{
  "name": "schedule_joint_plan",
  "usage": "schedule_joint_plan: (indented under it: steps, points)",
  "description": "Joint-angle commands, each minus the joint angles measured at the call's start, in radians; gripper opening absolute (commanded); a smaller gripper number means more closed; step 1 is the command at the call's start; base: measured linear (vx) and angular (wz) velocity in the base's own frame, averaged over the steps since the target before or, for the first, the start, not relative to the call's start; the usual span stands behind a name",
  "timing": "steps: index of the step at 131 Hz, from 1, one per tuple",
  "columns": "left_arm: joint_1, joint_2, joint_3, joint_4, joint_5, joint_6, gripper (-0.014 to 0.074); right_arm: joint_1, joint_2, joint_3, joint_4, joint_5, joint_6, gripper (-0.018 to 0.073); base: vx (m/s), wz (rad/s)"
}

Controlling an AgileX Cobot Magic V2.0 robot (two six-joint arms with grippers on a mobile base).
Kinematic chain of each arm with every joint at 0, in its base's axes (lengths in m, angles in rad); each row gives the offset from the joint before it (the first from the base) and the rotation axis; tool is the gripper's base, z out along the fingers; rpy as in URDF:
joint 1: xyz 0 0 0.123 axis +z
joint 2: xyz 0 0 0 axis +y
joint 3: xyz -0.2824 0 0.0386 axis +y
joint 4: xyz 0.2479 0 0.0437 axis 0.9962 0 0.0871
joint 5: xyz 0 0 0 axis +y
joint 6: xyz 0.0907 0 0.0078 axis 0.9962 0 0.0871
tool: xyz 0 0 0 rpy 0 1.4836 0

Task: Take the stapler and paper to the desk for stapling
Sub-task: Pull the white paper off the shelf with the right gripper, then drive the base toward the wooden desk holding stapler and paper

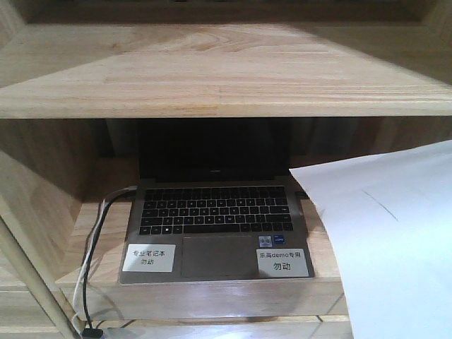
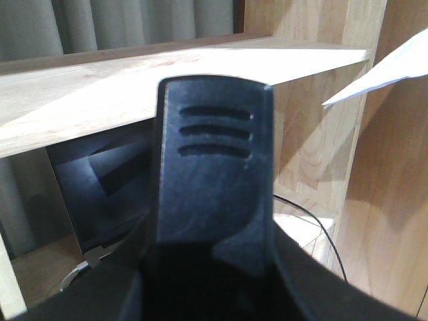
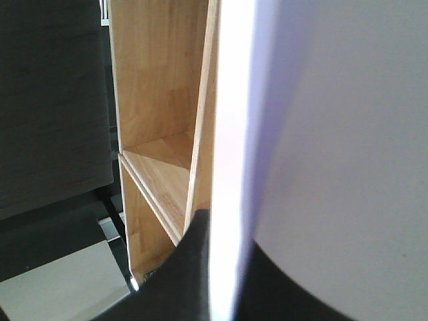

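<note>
Left gripper (image 2: 200, 297): seems clenched on stapler (image 2: 214, 167); stapler fills wrist view, off any surface. Shelf unit (image 1: 212, 78) ahead; laptop (image 1: 212, 212) mid lower shelf board. Paper (image 1: 395, 247) in air over right end of that board, pinched by right gripper (image 3: 221, 284). Desk not in view. Step: carry, both items in hand. Next: find desk, lay paper flat, stapler beside it.

The white paper (image 1: 395, 247), faintly creased, hangs tilted at 4 o'clock; the black stapler (image 2: 214, 187) stands upright, grooved end up
</note>
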Motion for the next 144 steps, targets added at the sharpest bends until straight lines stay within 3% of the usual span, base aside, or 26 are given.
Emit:
schedule_joint_plan:
  steps: [1,144]
  points:
    - [-0.003,0.014,-0.026,-0.016,-0.115,-0.002,-0.0006,-0.006,0.009,-0.032,-0.005,-0.046,-0.011,-0.0006,0.0,0.0]
    - [-0.003,0.014,-0.026,-0.016,-0.115,-0.002,-0.0006,-0.006,0.009,-0.032,-0.008,-0.047,-0.011,-0.0006,-0.02,0.07]
